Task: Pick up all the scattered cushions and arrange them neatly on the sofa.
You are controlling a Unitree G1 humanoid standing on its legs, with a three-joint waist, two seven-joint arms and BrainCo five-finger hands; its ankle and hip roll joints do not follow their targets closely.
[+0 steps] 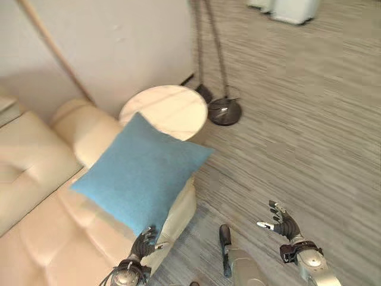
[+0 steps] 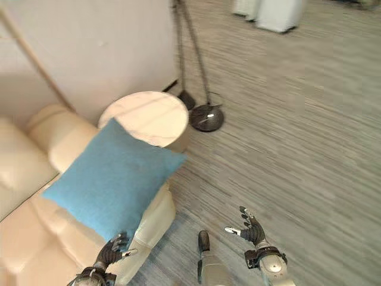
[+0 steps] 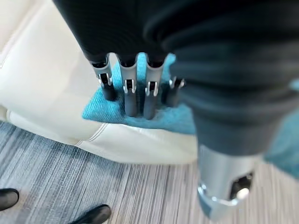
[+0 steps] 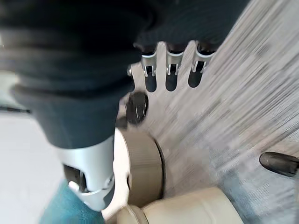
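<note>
Clearly the left robot hand (image 1: 141, 244) is the nearer one: its straight fingers (image 3: 132, 95) press the lower corner of the blue cushion (image 1: 140, 173), which lies diamond-wise on the sofa (image 1: 41, 238) arm, centre-left of frame. Right robot hand (image 1: 283, 225) hangs open, lower right, well apart.

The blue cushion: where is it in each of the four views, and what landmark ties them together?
Left eye view: blue cushion at centre-left, on the sofa's arm.
Right eye view: left of centre, same spot.
Left wrist view: its corner under the left hand's fingers.
Right wrist view: a blue patch at a bottom corner.
Shared landmark: the cream sofa.
</note>
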